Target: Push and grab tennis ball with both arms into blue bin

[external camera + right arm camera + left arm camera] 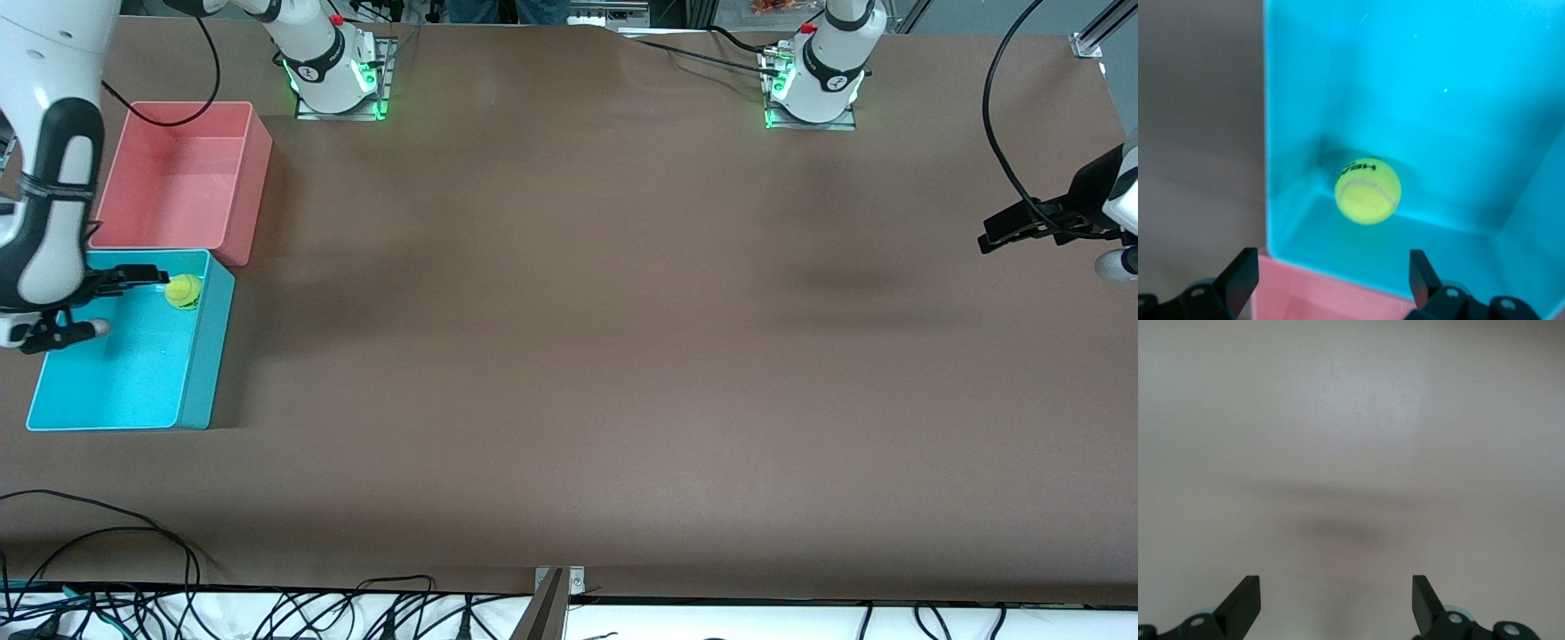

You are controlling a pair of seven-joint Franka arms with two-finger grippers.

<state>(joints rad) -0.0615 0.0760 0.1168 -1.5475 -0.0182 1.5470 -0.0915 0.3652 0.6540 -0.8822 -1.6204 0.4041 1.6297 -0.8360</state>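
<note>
The tennis ball lies inside the blue bin, in the corner next to the pink bin and toward the table's middle. In the right wrist view the ball shows its dark logo against the bin's floor. My right gripper hangs over the blue bin, open and empty, with the ball apart from its fingers. My left gripper waits in the air at the left arm's end of the table, open and empty, over bare brown tabletop.
A pink bin stands touching the blue bin, farther from the front camera; its edge shows in the right wrist view. Cables lie along the table's front edge. A black cable hangs by the left arm.
</note>
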